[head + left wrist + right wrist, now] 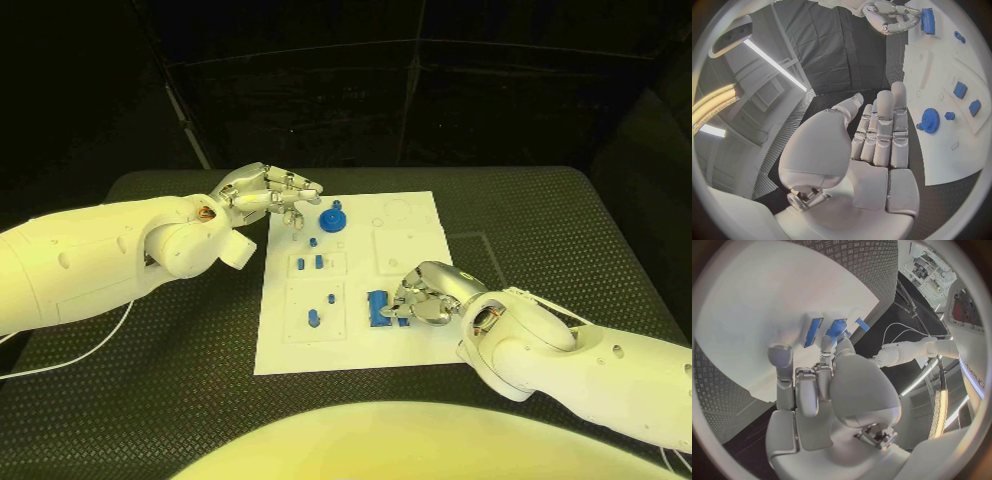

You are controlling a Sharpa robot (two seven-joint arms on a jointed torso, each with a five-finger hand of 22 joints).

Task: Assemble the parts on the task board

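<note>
The white task board (411, 235) lies in the middle of the black table. A blue gear (333, 218) sits near its far left corner, with small blue parts (309, 263) below it. My left hand (267, 195) hovers at that far left corner, fingers stretched out and holding nothing; in the left wrist view the gear (931, 120) lies just to the right of its fingers (898, 95). My right hand (428, 295) is at the board's near right part, fingers curled on an upright blue block (382, 308). In the right wrist view its fingertips (826, 342) touch the blue block (812, 330).
Two more small blue parts (312, 318) stand in the board's near left panel. Empty round and square recesses (395, 211) mark the far right of the board. Black matting (548, 230) surrounds the board on all sides.
</note>
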